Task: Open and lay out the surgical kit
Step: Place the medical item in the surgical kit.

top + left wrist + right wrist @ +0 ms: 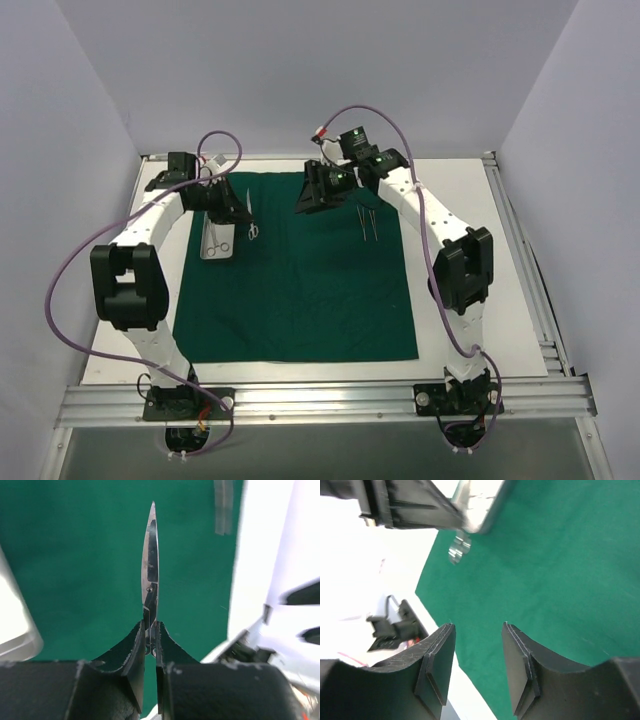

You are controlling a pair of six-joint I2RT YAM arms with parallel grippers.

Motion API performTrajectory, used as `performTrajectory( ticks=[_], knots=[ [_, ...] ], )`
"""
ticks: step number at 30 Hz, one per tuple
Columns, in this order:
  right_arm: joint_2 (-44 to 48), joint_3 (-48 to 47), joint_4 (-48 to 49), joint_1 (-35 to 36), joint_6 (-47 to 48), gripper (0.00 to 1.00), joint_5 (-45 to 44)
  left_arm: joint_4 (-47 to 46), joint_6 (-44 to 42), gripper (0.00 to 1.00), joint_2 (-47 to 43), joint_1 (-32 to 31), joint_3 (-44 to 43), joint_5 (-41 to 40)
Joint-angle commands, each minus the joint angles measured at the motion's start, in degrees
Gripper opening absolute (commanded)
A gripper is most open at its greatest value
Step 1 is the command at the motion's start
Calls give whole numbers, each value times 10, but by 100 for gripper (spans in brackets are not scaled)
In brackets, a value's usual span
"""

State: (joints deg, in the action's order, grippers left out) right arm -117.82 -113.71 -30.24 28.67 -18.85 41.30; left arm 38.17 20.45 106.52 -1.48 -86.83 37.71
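The dark green cloth [300,280] lies spread flat as a large square on the table. The small steel tray [217,242] sits on its left part. My left gripper [243,212] is shut on a pair of steel scissors [252,231], held just right of the tray. In the left wrist view the blades [150,555] point straight away from the shut gripper [150,630] above the cloth. Two thin instruments [368,224] lie on the cloth at the upper right. My right gripper [310,200] hovers open and empty over the cloth's far middle [479,630].
The white table top [480,260] shows around the cloth, with grey walls on three sides. In the right wrist view the tray [482,505] and the held scissors [457,547] are ahead of the open fingers. An aluminium rail [320,400] runs along the near edge.
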Motion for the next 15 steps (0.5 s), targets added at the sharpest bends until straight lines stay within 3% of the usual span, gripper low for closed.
performTrajectory(
  ticks=[1,5,9,11,15],
  knots=[
    [44,16,68,14,-3,43,91,-107,19,2,-65,-16,28,132],
    [84,115,214,15,-80,48,143,-154,53,2,-97,-41,72,182],
    [105,168,355,16,-149,52,161,-311,151,2,-138,-76,137,238],
    [109,176,379,17,-174,52,160,-393,205,2,-149,-83,175,252],
    [119,198,415,17,-197,52,150,-452,246,2,-170,-92,206,269]
  ],
)
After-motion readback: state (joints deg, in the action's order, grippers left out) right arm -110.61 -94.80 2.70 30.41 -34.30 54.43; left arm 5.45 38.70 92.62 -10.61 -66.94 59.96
